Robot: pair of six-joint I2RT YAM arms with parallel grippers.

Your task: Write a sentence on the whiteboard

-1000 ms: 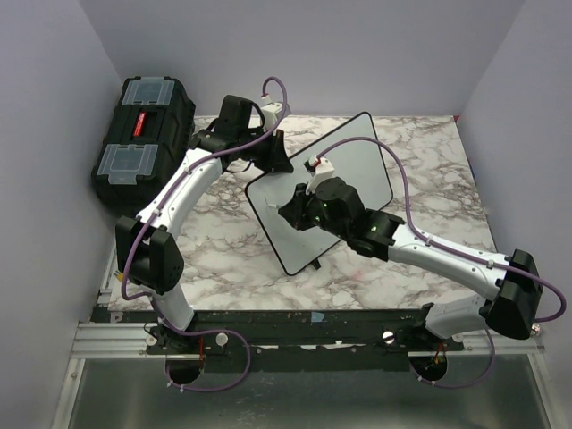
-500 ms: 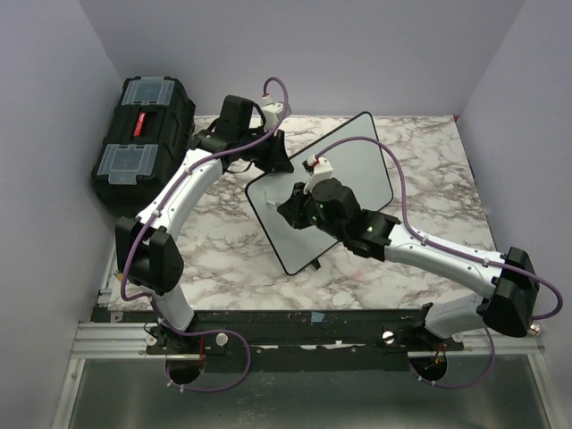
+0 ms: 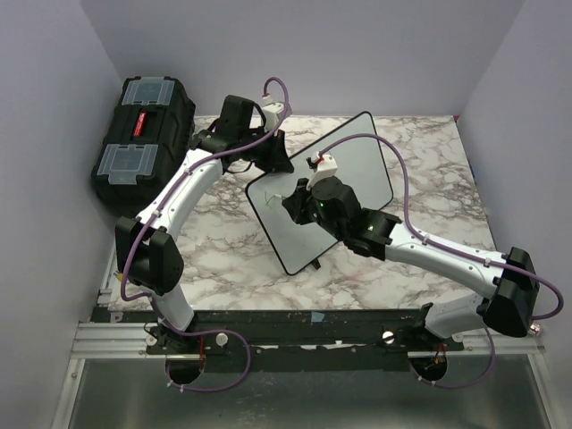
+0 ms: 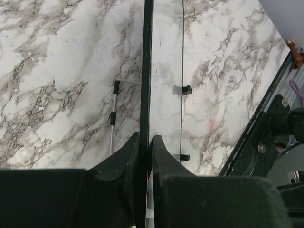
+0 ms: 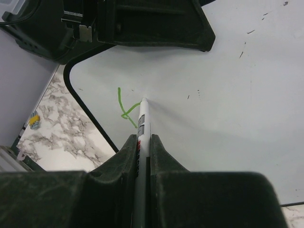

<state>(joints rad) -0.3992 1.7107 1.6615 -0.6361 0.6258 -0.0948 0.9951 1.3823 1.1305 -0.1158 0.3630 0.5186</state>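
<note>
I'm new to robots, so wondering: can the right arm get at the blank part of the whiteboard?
Probably yes. The marker in the right gripper touches the whiteboard by the green stroke, and the blank face lies uncovered; the left gripper pinches only its edge.

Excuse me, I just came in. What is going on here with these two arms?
The left gripper is clamped on the top edge of the whiteboard, which stands up from the marble table. The right gripper holds a marker with its tip on the board. Only one small looped green stroke is there, near a corner. The black toolbox sits aside.
</note>
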